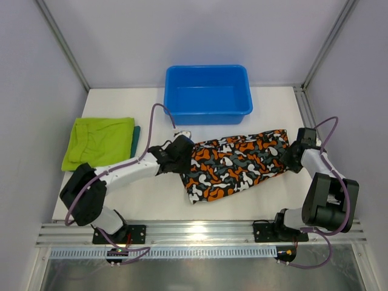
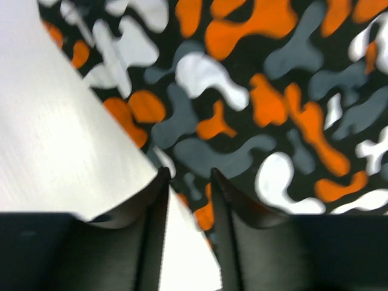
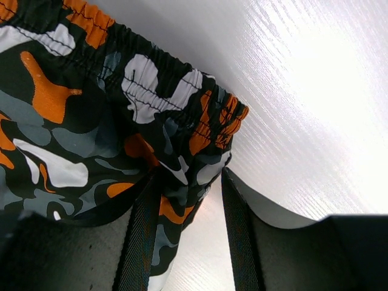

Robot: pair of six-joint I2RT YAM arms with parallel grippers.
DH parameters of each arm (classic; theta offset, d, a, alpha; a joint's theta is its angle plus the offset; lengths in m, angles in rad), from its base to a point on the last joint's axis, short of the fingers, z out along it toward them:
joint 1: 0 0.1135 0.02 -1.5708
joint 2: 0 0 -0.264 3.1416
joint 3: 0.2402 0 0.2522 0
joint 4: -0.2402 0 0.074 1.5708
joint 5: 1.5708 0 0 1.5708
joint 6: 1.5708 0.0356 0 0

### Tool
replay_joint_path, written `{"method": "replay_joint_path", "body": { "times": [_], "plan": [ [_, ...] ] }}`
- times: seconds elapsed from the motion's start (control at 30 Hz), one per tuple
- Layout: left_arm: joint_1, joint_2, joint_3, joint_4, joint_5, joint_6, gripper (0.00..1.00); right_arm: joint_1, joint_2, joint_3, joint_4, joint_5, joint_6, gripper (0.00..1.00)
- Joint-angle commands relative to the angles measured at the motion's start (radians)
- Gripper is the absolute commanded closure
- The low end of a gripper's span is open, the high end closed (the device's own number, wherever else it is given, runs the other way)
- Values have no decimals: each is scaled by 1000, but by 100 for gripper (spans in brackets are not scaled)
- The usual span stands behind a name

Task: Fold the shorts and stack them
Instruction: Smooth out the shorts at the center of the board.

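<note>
The camouflage shorts [image 1: 236, 163] lie spread flat in the middle of the table. My left gripper [image 1: 183, 156] is low at their left edge. In the left wrist view its fingers [image 2: 188, 182] stand a little apart, with the cloth's edge [image 2: 212, 212] and bare table between them. My right gripper [image 1: 290, 159] is at the waistband end on the right. It is open [image 3: 188, 176], and the shorts' side edge lies between the fingers, against the left one. The lime shorts [image 1: 100, 142] lie folded at the left on the dark teal shorts [image 1: 137, 138], of which only an edge shows.
A blue plastic tub [image 1: 208, 94] stands at the back middle, just behind the camouflage shorts. The white table [image 1: 151, 200] is walled by grey panels at left, right and back. A metal rail with the arm bases runs along the near edge.
</note>
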Motion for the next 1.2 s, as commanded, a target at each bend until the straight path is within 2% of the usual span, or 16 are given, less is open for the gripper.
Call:
{"method": "replay_joint_path", "body": {
  "times": [0.0,0.03,0.13,0.27,0.47,0.57,0.6,0.67,0.87,1.0,1.07,1.1,1.17],
  "plan": [
    [-3,-96,-113,24,-10,-68,60,-10,-19,1,42,24,-10,53],
    [-2,-110,-150,41,-3,-77,51,-9,-19,-1,47,15,-10,53],
    [1,-95,-159,90,34,-87,48,-9,-16,-2,54,0,-7,52],
    [3,8,-155,173,65,-106,48,-10,-9,-1,56,0,-8,53],
    [4,79,-150,250,56,-131,51,-15,-16,-10,62,9,-17,53],
    [7,102,-139,238,30,-131,75,-20,-5,-1,59,17,-17,52],
    [7,97,-136,226,20,-133,93,-23,0,1,61,21,-19,52],
    [13,81,-135,203,-1,-133,100,-26,4,-1,58,34,-17,52],
    [55,-1,-64,43,-79,-73,100,-44,17,10,47,46,-23,53],
    [104,34,-30,23,-29,-10,98,-44,3,14,47,37,-33,53],
    [125,65,-26,63,35,34,92,-44,-14,8,56,-15,-45,52],
    [125,68,-23,67,55,47,81,-44,-16,7,65,-41,-56,52],
    [119,48,-27,71,78,58,70,-41,-14,2,65,-113,-54,52]
  ]
}}
